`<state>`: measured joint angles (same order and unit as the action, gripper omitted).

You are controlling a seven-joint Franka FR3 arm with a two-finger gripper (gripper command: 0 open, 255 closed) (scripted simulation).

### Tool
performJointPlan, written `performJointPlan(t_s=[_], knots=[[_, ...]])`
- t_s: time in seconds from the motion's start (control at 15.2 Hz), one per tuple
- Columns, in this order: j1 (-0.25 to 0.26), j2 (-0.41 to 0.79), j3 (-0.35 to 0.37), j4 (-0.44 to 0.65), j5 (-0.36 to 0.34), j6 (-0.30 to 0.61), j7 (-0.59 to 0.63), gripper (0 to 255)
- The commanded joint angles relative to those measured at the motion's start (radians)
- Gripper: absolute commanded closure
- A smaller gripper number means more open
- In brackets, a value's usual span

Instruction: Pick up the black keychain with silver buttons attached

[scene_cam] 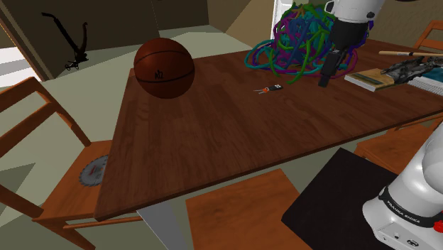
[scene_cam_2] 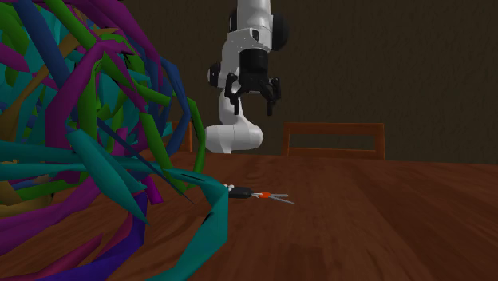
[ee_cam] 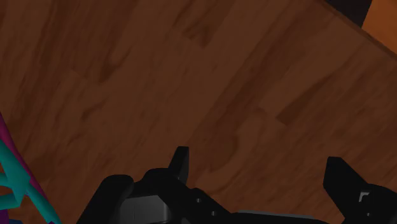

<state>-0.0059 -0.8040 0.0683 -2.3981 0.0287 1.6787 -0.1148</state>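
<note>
The tool (scene_cam_2: 254,106) hangs open above the brown surface (scene_cam: 234,142), with nothing in it. The keychain (scene_cam: 270,89) lies flat on the surface, just beside the tangle of coloured cords (scene_cam: 294,42), well apart from the ball (scene_cam: 164,68).

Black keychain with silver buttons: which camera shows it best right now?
The second exterior view: the small black keychain lies side-on near mid-frame on the brown wooden table, silver and orange parts distinguishable. The shoulder view shows the keychain as a small speck beside the multicoloured tangle. The wrist view faces tabletop wood.
</note>
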Motion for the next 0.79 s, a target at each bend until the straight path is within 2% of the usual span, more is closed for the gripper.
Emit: performJointPlan(t_s=[0.0, 0.33, 0.73], knots=[[0.000, 0.000, 0.000, 0.000, 0.000, 0.000, 0.000, 0], [0.028, 0.213, -0.076, 0.102, -0.045, 0.071, -0.206, 0], [0.064, 0.480, -0.136, 0.278, -0.066, 0.116, -0.441, 0]])
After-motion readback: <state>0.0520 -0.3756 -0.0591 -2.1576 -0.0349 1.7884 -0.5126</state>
